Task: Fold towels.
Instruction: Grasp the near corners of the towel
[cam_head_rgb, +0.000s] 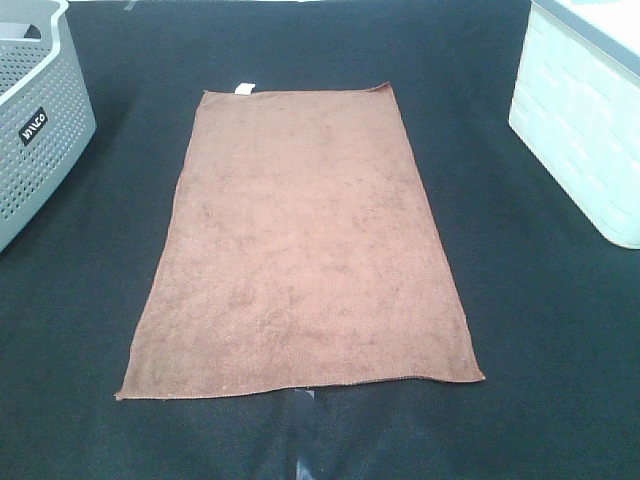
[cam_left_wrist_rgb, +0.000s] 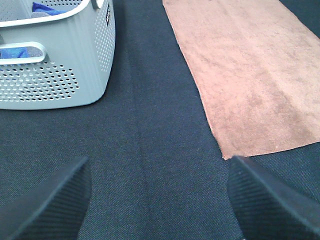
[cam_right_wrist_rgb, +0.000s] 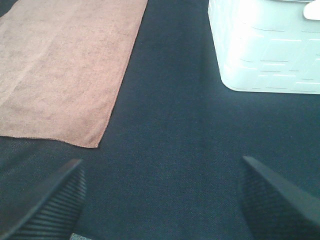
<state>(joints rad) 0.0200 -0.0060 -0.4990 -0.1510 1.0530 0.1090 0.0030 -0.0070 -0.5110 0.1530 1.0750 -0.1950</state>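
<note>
Towel (cam_head_rgb: 300, 240) lies flat and fully spread mid-counter (cam_head_rgb: 560, 330), tag (cam_head_rgb: 243, 88) on the far edge, grey basket (cam_head_rgb: 40, 130) to one side and white basket (cam_head_rgb: 585, 130) to the other. Left gripper (cam_left_wrist_rgb: 159, 190) hangs wide open and empty just off the near left corner. Right gripper (cam_right_wrist_rgb: 161, 187) is the same off the near right corner. No fold made yet, I'd say. The smart play is for each to pinch its near corner right at the hem. Then lift together, carry level to the far corners, and match the edges before letting go. An uneven lift would likely skew the fold.
</note>
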